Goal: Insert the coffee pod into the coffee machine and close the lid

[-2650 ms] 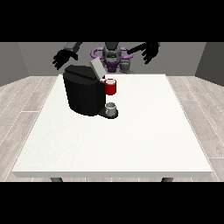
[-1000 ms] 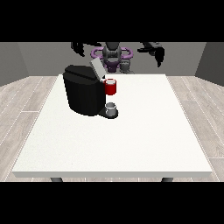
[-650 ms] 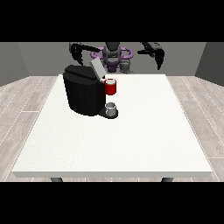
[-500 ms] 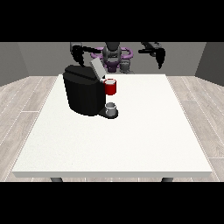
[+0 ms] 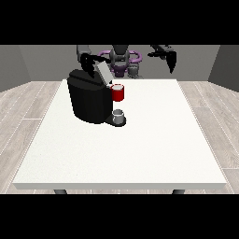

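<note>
At the view's upper right, above the far corner of the surface [image 5: 140, 144], the fingers [image 5: 172, 67] of the hand at the view's right [image 5: 171, 59] hang straight down, relaxed and holding nothing. Well to the view's left of them, across the robot's torso [image 5: 121, 56], the hand at the view's left [image 5: 86, 60] sits just behind the top of the coffee machine [image 5: 88, 100], close beside the raised lid [image 5: 103, 73]; whether that hand is open or closed cannot be told. The lid stands open, a grey slab with its long axis slanting up toward the view's upper left. The machine's black body stands upright on the far left part of the surface, its front facing the view's right, with a red thing at the machine [image 5: 118, 93] and a small grey thing [image 5: 119, 113] on the base below it. Another grey thing [image 5: 134, 70] sits at the far edge near the torso; neither can be told for the pod. Below and to the right of the fingers, the white surface runs bare to its near and right edges.
</note>
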Tool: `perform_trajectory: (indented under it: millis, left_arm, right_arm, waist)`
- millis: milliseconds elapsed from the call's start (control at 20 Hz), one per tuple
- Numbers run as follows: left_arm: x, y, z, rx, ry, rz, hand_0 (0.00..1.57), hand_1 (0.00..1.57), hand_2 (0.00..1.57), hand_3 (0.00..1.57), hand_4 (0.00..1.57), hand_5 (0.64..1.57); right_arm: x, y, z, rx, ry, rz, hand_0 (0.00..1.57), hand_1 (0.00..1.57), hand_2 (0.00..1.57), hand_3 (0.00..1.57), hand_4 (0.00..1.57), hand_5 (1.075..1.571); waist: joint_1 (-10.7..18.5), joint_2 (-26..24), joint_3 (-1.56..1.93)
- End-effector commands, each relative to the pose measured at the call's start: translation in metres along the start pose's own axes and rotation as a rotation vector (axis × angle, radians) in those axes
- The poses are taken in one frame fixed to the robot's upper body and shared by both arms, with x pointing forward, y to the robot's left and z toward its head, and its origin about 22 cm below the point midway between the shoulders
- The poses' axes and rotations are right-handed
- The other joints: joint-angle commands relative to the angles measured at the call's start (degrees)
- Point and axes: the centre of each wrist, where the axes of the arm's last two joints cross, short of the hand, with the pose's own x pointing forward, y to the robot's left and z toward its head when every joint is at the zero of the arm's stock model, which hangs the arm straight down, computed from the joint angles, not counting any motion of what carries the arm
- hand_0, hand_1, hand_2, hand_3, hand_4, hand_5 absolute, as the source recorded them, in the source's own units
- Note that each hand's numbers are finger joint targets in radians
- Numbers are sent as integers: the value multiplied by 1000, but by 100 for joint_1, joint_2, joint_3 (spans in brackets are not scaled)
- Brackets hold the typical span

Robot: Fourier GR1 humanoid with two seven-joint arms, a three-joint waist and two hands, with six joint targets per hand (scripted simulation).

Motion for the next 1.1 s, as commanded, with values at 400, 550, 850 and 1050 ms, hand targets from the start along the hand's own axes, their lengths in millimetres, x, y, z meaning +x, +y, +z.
perform_trajectory:
  millis: [400,550,850,1050]
  left_arm:
    - [0,4,-1,35,-16,-30,0,0,0,0,0,1571]
    - [-11,17,14,27,6,-25,0,0,0,0,0,1571]
    - [-2,23,-2,59,-25,-27,0,0,0,0,24,1571]
    - [-16,18,9,57,-39,-38,0,0,0,0,192,1571]
  right_arm:
    - [25,21,-31,47,-18,2,0,0,0,0,0,1571]
    - [11,30,-23,73,-9,5,0,0,0,0,0,1571]
    - [42,29,-45,95,-28,57,0,0,0,0,77,1571]
    - [45,36,-45,106,-82,79,0,0,0,0,214,1571]
  waist:
    - [-45,339,11]
    - [-89,204,11]
    - [-101,398,10]
    - [-7,452,9]
